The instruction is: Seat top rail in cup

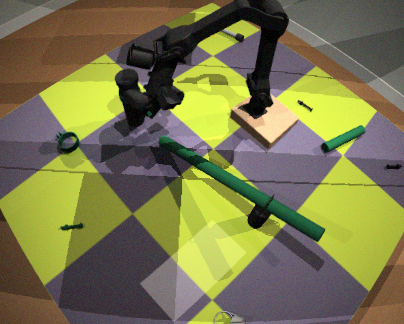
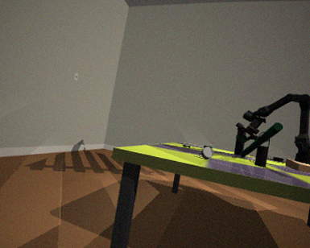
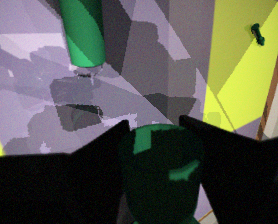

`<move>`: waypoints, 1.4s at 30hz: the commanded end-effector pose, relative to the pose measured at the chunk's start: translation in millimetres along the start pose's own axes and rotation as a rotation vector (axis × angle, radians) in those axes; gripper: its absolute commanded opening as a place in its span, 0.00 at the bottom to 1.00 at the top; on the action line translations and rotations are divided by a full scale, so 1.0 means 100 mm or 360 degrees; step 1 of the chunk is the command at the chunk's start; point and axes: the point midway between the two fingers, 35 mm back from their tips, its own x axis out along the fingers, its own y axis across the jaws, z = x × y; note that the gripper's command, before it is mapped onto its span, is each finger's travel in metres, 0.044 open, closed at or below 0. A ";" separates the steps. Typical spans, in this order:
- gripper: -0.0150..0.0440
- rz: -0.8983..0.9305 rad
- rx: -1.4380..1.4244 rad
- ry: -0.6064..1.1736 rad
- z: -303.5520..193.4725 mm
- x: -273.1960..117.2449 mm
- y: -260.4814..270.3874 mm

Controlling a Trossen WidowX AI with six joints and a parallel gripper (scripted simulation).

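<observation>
Wrist view — the gripper (image 1: 150, 111) (image 2: 251, 135) (image 3: 154, 123) is clamped on what looks like the green cup (image 1: 149, 114) (image 3: 162, 167), the rail (image 1: 240, 187) (image 2: 262, 139) (image 3: 84, 37) slanting with its end apart — best line up mouth and rail before easing them together, band kept high.

A plain room with bare grey walls (image 2: 196, 67) and a checkered table (image 2: 130, 154); its type is unclear.
</observation>
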 end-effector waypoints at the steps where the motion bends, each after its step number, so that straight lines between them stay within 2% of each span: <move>1: 0.25 0.0002 -0.0026 -0.0016 -0.01 -0.01 0.03; 30: 0.25 -0.0001 -0.0016 -0.0013 0.00 -0.01 0.01; 42: 0.79 0.0000 -0.0016 -0.0014 0.04 -0.04 -0.01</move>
